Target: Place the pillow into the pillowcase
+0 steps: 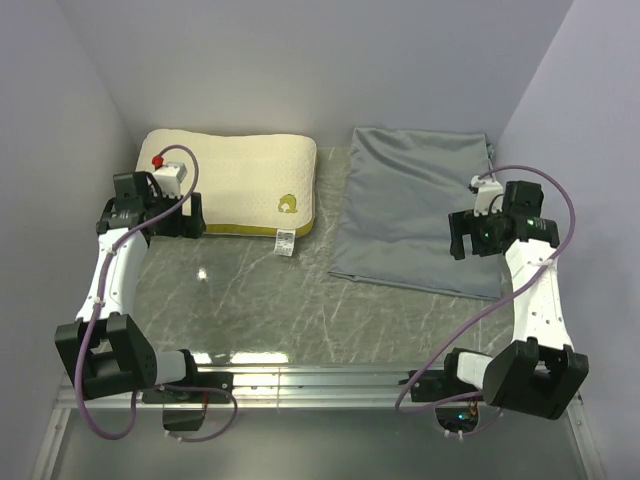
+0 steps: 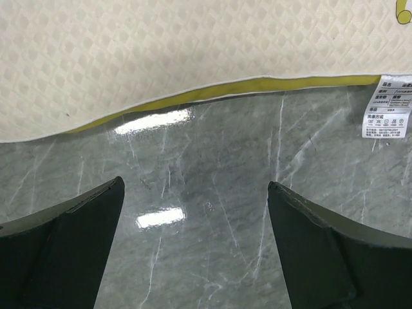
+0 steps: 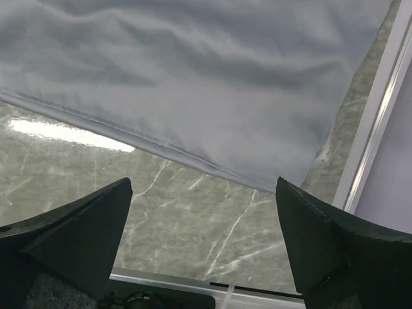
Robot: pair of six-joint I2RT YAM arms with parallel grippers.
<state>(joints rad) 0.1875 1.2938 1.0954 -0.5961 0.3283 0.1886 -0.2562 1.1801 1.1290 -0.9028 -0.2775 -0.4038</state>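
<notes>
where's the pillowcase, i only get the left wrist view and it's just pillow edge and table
observer: The pillowcase lies flat on the right half of the table, beside the pillow, with a strip of bare table between them.
operator: right arm doing anything
observer: The right gripper is open over the pillowcase's right edge, holding nothing.
operator: can you see which side of the case is open
observer: No. The right wrist view shows only a flat hemmed near edge and its right corner, so I can't tell where the opening is.
</notes>
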